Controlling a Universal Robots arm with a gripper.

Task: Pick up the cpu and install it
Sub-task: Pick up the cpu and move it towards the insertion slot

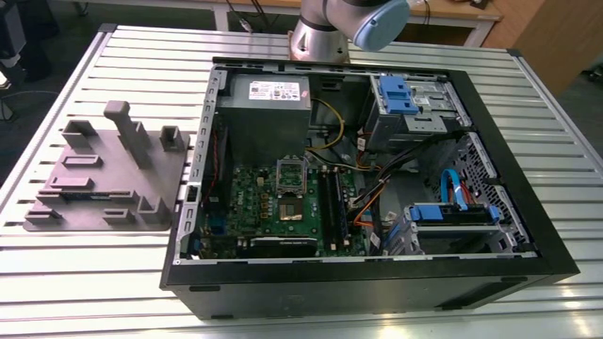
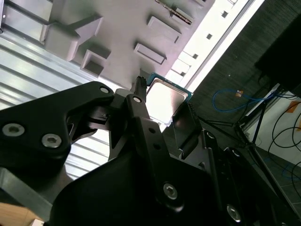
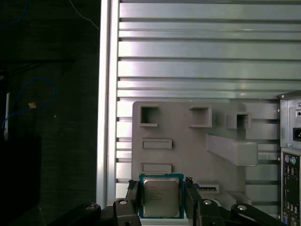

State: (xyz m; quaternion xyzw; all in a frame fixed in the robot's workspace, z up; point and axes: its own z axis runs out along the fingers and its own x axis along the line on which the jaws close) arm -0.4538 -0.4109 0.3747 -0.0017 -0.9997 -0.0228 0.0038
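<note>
Two fingers (image 3: 134,197) of my gripper (image 3: 161,187) clamp the cpu (image 3: 161,200) by its edges over the grey tray (image 3: 188,155), so I judge the pick done and the install pending, needing a level, square descent into the socket (image 1: 287,210), with slatted table (image 3: 188,47) and dark floor (image 3: 47,141) around.

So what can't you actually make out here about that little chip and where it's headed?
1. The cpu: in the first wrist view, the fingers of the gripper cover its two side edges, and its underside faces away.
2. The motherboard socket: in the exterior view, too small to tell whether it is empty.
3. The arm: the exterior view's top edge cuts it off above its base.
</note>
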